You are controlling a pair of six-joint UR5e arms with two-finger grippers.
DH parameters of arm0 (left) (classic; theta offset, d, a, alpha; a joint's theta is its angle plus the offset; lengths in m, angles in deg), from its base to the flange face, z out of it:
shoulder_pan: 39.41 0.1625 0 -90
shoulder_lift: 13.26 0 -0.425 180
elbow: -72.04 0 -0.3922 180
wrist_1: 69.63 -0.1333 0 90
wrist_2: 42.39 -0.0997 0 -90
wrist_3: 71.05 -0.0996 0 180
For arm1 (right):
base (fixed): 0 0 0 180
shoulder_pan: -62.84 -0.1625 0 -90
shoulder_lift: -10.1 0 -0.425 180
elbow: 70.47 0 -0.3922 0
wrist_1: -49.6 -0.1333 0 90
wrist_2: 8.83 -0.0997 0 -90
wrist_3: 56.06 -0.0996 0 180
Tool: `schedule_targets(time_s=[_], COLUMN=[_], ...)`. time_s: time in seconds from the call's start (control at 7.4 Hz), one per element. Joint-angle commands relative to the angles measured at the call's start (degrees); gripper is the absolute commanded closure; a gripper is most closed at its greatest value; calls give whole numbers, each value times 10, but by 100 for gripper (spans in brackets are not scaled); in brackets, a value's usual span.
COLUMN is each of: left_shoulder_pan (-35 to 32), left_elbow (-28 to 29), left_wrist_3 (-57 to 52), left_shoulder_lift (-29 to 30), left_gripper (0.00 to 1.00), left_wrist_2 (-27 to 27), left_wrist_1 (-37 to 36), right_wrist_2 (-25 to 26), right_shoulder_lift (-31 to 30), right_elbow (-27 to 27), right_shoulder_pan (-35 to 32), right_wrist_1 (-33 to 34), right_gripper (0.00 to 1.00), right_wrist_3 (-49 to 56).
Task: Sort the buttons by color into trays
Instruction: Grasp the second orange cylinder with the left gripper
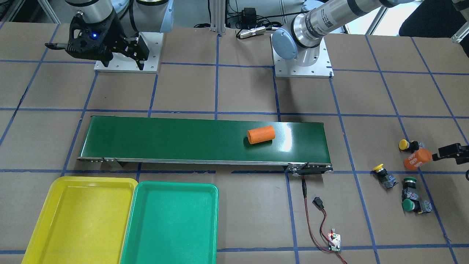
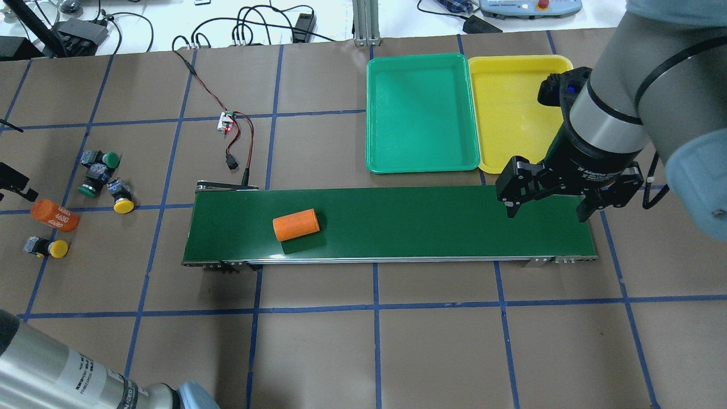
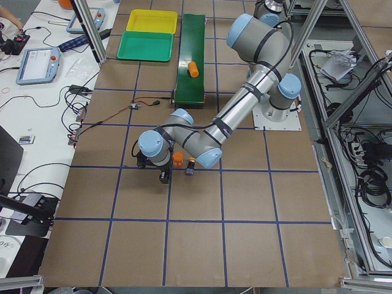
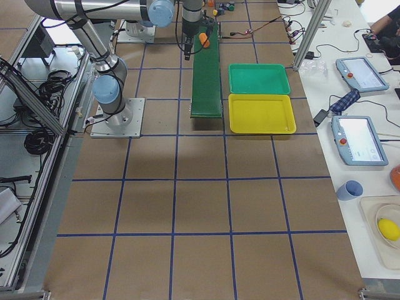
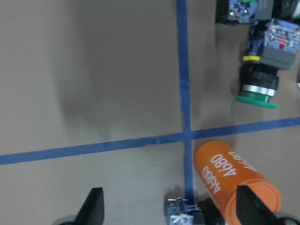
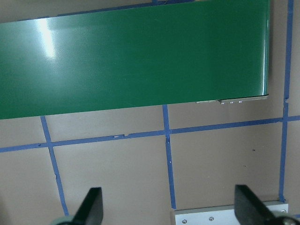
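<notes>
Four buttons lie at the table's left end: two green-capped (image 2: 108, 160) (image 2: 91, 186) and two yellow-capped (image 2: 122, 203) (image 2: 54, 248). My left gripper (image 2: 11, 184) hovers beside them, open and empty. In the left wrist view (image 5: 171, 211) a green button (image 5: 260, 79) lies ahead, and a button's grey-blue body (image 5: 183, 213) shows between the fingers, its cap hidden. The green tray (image 2: 423, 113) and yellow tray (image 2: 511, 108) sit side by side beyond the belt, both empty. My right gripper (image 2: 548, 207) is open and empty above the belt's right end.
A long dark-green conveyor belt (image 2: 397, 227) crosses the middle with an orange cylinder (image 2: 295, 225) on it. A second orange cylinder (image 2: 54, 215) lies among the buttons, close to my left gripper's finger (image 5: 248, 206). A small circuit board with wires (image 2: 227, 122) lies behind the belt's left end.
</notes>
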Motion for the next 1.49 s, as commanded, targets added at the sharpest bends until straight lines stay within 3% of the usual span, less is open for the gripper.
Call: schedule_targets(time_s=[0.0, 0.41, 0.54, 0.81, 0.95, 1.08, 1.35], left_shoulder_pan=[-9, -7, -6, -6, -7, -9, -37], left_elbow=[-38, -49, -50, -43, -46, -46, -28], left_wrist_3=[19, 19, 21, 34, 35, 37, 79], left_shoulder_lift=[-19, -11, -6, -5, -9, -19, -70], left_gripper=[0, 0, 7, 52, 100, 100, 100], left_wrist_2=[4, -1, -3, -5, -5, -5, 1], left_wrist_1=[11, 7, 6, 7, 11, 16, 97], right_wrist_2=[-6, -6, -4, -4, -2, -3, 2], right_shoulder_lift=[0, 0, 0, 0, 0, -1, 0], right_elbow=[0, 0, 0, 0, 0, 0, 0], right_shoulder_pan=[0, 0, 0, 0, 0, 0, 0], right_wrist_1=[0, 0, 0, 0, 0, 0, 0], right_gripper=[0, 0, 0, 0, 0, 0, 0], right_wrist_3=[1, 0, 0, -1, -2, -5, -8])
